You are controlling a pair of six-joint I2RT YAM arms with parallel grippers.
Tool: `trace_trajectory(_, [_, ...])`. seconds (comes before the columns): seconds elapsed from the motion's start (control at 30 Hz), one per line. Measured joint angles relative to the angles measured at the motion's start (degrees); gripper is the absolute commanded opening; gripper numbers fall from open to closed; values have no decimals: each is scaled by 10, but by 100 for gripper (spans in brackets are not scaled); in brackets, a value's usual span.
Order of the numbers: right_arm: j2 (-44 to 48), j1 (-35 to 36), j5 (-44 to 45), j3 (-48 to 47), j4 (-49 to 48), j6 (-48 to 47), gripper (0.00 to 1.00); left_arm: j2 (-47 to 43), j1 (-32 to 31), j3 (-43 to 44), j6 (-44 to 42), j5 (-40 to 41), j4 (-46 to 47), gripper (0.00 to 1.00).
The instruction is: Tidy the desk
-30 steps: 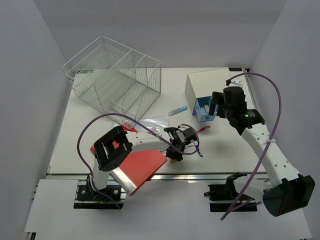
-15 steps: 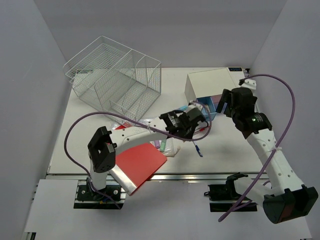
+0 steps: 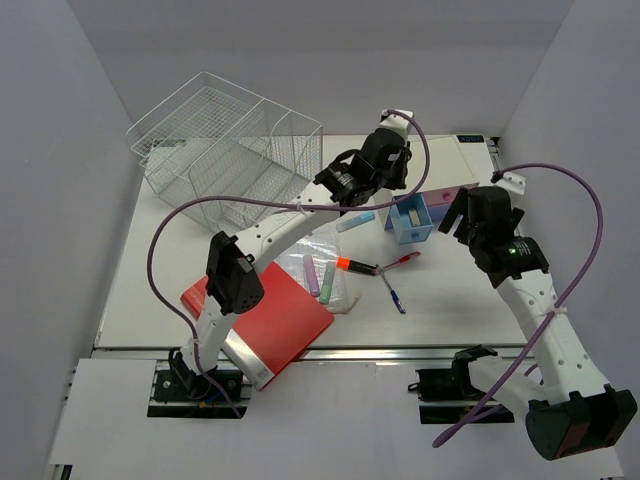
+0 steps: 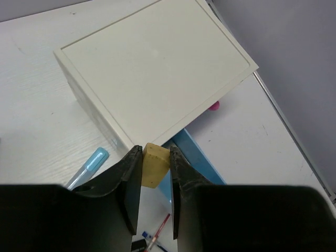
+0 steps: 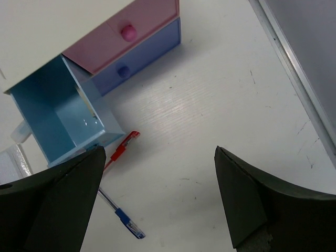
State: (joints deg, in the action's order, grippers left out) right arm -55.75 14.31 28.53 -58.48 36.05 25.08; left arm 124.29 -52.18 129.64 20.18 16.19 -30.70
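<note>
The white desk holds scattered stationery. My left gripper is shut on a small yellow eraser. It hangs over the front edge of the white drawer box, just above the pulled-out light-blue drawer. My right gripper stands open with nothing in it, right of that drawer and above bare desk. The pink drawer and the violet-blue drawer are pushed in.
A red pen and a blue pen lie in front of the drawer. Further left are a light-blue tube, a red-tipped marker, a plastic bag of highlighters, a red folder and a wire organizer.
My left arm swung from the middle of the desk up and back to the drawer box, carrying the eraser. My right gripper drew back from the blue drawer toward the right.
</note>
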Motion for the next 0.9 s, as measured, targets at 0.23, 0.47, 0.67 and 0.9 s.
trace_trajectory(0.23, [0,-2,16,5,4,5,89,34,14,-13,-7,-63,75,18])
trace_trajectory(0.47, [-1,-12,27,10,7,0,89,46,11,-38,-2,-75,92,34])
trace_trajectory(0.67, [-2,-15,24,13,11,-4,89,46,11,-66,-2,-97,91,76])
trace_trajectory(0.9, [0,-16,-10,13,11,-20,89,41,11,-74,-2,-108,93,98])
